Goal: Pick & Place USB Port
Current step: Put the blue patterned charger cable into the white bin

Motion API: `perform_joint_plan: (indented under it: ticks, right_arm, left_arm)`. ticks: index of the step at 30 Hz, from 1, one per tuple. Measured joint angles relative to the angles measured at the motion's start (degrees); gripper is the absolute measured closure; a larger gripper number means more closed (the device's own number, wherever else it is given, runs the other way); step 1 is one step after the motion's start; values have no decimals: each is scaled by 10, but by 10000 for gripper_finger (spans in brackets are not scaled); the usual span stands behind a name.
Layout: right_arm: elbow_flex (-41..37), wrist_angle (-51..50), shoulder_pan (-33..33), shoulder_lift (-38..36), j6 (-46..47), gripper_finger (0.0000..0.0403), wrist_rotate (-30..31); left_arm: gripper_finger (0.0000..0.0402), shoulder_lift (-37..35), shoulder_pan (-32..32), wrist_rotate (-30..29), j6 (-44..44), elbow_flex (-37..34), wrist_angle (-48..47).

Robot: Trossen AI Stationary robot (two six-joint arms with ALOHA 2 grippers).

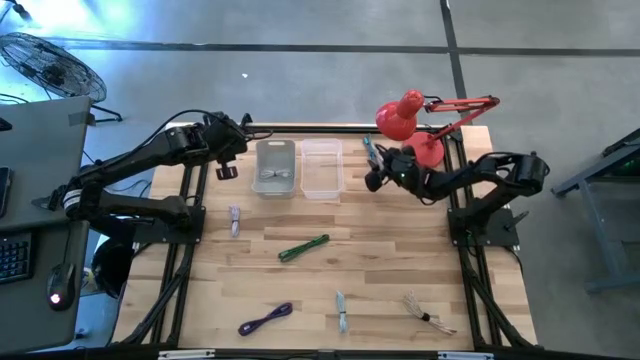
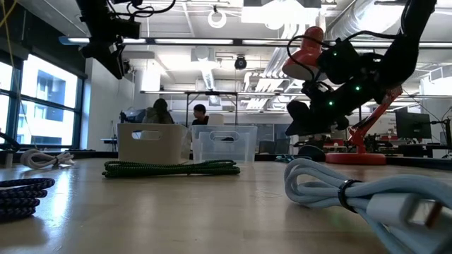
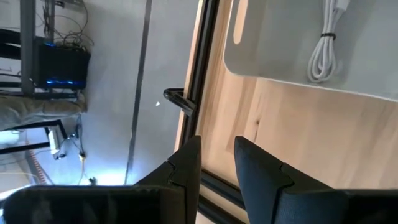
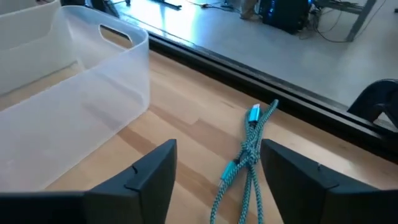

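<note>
A teal braided USB cable lies bundled on the wooden table beside the clear bin, near the table's far edge. My right gripper is low over it and open, one finger on either side of the cable and apart from it. In the high view this gripper sits just right of the clear bin. My left gripper hangs high over the table's far left corner, its fingers a narrow gap apart with nothing between them. A white cable lies in the white bin.
A red desk lamp stands right behind my right arm. A green cable, a white cable, a purple cable, a light blue cable and a beige cable lie loose on the table's middle and near parts.
</note>
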Motion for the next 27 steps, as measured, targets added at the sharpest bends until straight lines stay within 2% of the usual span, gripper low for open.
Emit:
perform_joint_plan:
  ticks: [8, 16, 27]
  right_arm:
    - [64, -123, -13, 0, -1, 163, 1]
    - [71, -175, -28, 0, 23, 162, 5]
    - [70, -183, -30, 0, 22, 162, 8]
  left_arm:
    - [309, 0, 0, -2, 14, 0, -5]
    - [309, 0, 0, -2, 14, 0, -5]
    - [309, 0, 0, 3, 3, 0, -5]
